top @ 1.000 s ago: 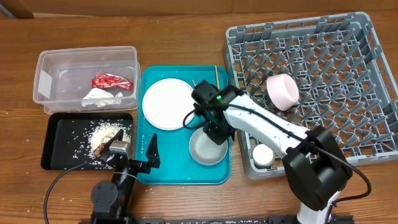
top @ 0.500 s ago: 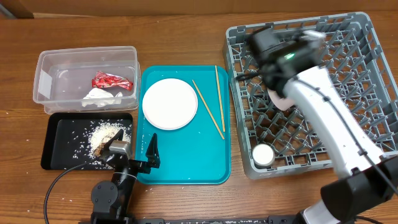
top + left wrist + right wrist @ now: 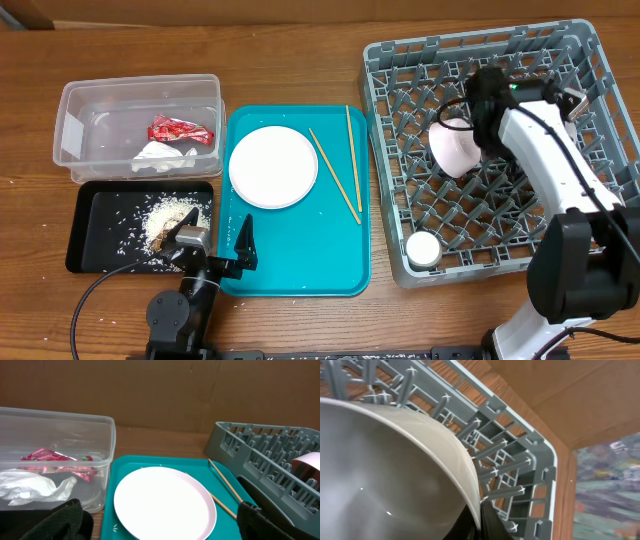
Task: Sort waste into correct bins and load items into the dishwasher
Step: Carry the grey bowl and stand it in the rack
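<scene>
Loading the dish rack (image 3: 560,230) is judged to be the step in hand, with the right gripper (image 3: 480,517) held over the rack's far rows. The teal tray (image 3: 300,270) lies well apart to that gripper's left, and the clear tub (image 3: 70,110) and black tray (image 3: 85,215) are farther left again. The large white plate (image 3: 272,167) lies on the teal tray, just ahead of the left gripper (image 3: 218,250), whose fingers are spread wide and hold nothing.

The pale bowl (image 3: 385,475) is pinched by its rim in the closed right gripper, above the pegs. Whether it touches them cannot be told. The pinkish bowl (image 3: 452,148) stands just beside the right gripper on its left. The small cup (image 3: 423,248) is seated nearer the robot. The chopsticks (image 3: 335,175) lie between the large plate and the rack. The wrapper (image 3: 180,130) and napkin (image 3: 160,157) are seen in the tub and the rice (image 3: 170,215) in the black tray, so sorting looks done.

The next move is judged to call for lowering the bowl on edge between pegs, clear of the pinkish bowl, before the rim is released.

The grip on the bowl is shown only by the right wrist view; from overhead the bowl is hidden under the arm. The cup and rice are shown only from overhead.
</scene>
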Motion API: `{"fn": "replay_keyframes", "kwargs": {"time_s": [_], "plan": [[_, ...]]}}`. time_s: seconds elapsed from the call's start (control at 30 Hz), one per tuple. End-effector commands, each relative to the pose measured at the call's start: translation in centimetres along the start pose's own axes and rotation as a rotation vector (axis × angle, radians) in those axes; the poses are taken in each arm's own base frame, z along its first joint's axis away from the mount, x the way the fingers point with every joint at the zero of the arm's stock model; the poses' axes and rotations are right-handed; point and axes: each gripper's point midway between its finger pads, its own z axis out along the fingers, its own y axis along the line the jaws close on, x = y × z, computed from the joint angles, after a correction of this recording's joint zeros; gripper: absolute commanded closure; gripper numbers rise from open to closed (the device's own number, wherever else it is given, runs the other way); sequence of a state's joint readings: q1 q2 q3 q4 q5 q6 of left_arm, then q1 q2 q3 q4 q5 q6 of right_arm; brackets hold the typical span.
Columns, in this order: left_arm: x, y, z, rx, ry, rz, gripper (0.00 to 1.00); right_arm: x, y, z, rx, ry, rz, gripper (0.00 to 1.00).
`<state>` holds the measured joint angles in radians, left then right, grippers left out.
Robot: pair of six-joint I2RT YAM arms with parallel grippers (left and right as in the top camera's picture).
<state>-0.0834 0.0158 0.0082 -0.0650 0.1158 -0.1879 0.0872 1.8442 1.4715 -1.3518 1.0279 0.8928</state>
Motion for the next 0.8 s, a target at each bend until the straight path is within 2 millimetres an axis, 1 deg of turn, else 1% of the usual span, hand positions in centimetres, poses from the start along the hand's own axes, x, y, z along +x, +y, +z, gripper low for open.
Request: {"fn": "replay_keyframes", "kwargs": {"time_s": [0.0, 0.23, 0.43, 0.47, 0.53, 0.57, 0.63, 0.77], "plan": [[0.0, 0.3, 0.0, -0.015, -0.006, -0.014, 0.00, 0.8, 0.9, -0.2, 0.001, -0.017, -0.029, 0.96], [0.0, 0.3, 0.0, -0.015, -0.006, -0.014, 0.00, 1.4, 2.5, -2.6, -0.051, -0.065, -0.075, 0.96], [0.0, 0.3, 0.0, -0.015, -0.006, -0.014, 0.00, 1.8, 3.0, -3.8, -0.067, -0.087, -0.108, 0.96], [0.0, 0.3, 0.0, -0.015, -0.006, -0.014, 0.00, 1.2, 2.7, -3.9, -0.047, -0.126, -0.121, 0.96], [0.0, 0.3, 0.0, -0.015, -0.006, -0.014, 0.00, -0.8, 1.3, -4.3, 0.035, -0.240, -0.133, 0.96], [0.0, 0.3, 0.0, -0.015, -0.006, -0.014, 0.00, -1.4, 0.9, -4.4, 0.059, -0.272, -0.134, 0.96], [0.0, 0.3, 0.0, -0.015, -0.006, -0.014, 0.00, -1.7, 0.5, -4.0, 0.078, -0.277, -0.127, 0.96], [0.0, 0.3, 0.0, -0.015, -0.006, -0.014, 0.00, -1.4, 0.4, -2.7, 0.067, -0.214, -0.092, 0.96]]}}
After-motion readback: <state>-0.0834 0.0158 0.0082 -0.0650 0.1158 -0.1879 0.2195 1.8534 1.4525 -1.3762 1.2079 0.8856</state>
